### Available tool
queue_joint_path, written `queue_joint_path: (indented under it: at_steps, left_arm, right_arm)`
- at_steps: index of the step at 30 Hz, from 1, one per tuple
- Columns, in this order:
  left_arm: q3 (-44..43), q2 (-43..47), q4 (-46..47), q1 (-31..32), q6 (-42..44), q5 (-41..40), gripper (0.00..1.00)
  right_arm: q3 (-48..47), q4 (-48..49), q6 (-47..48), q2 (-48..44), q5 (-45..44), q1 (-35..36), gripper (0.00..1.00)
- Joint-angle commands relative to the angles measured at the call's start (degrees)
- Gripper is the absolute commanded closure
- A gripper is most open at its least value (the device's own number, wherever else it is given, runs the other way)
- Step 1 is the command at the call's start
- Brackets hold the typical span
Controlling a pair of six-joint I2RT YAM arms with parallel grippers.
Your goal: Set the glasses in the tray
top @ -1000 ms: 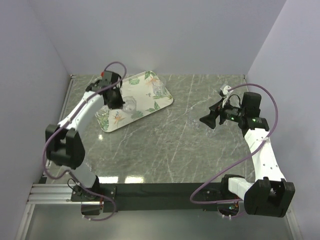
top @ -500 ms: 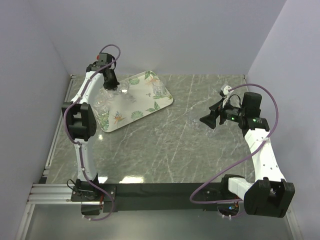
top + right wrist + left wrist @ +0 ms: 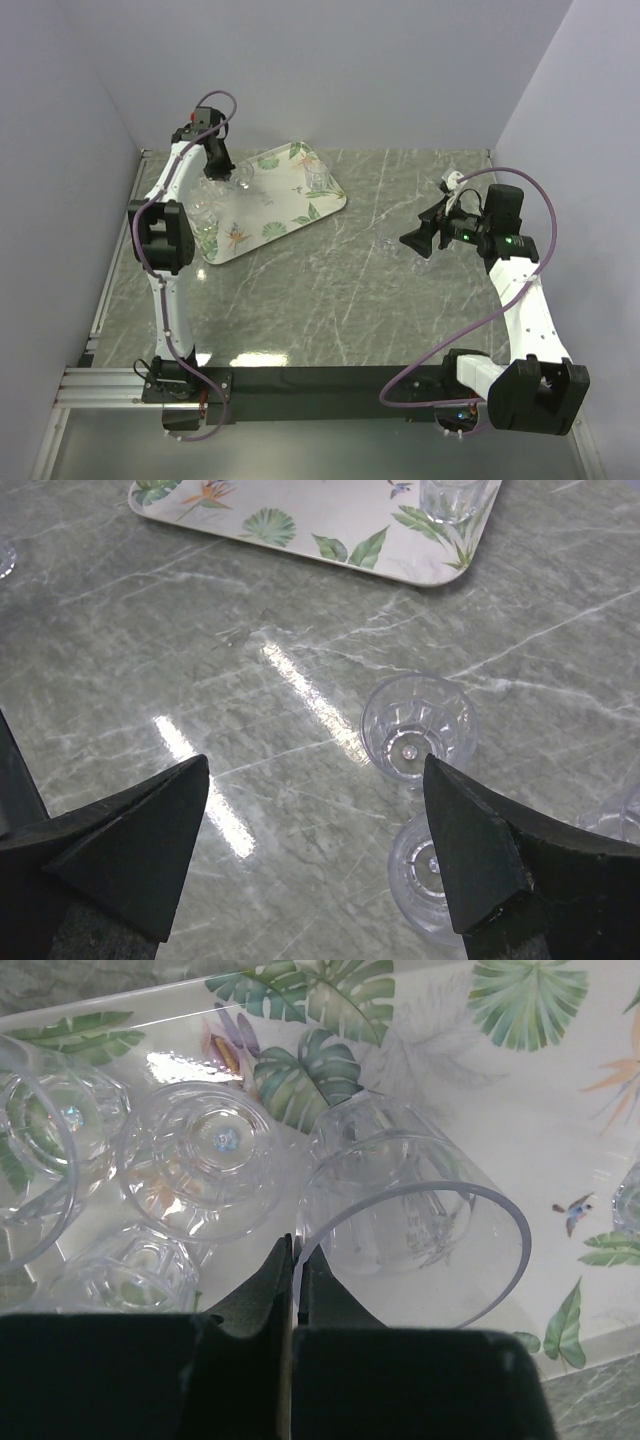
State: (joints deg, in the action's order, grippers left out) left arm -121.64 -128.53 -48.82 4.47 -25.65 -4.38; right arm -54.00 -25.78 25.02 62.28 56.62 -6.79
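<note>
Though they blur overhead, left wrist shows perhaps five glasses (image 3: 410,1210) on tray (image 3: 540,1140).

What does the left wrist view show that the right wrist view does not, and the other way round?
Only the left wrist view: the left gripper, shut, its tips seemingly pinching the rim of a tilted glass over the tray, with upright glasses standing beside it.

Only the right wrist view: the right gripper, open, facing two glasses that stand on the marble table.

Both: the leaf-printed tray, though the right wrist view shows only one edge of it.
</note>
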Motion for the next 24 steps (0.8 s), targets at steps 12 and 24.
queue_joint_path:
  at_steps: [12, 24]
  left_arm:
    - [-4.8, -1.6, 1.1, -0.6, -0.3, 1.0, 0.67]
    - [0.8, 12.8, 5.6, -0.6, -1.7, 5.6, 0.43]
  right_arm:
    - [-0.3, 0.6, -0.1, -0.2, 0.2, -0.6, 0.06]
    - [-0.6, -2.0, 3.4, -1.6, -1.2, -1.1, 0.06]
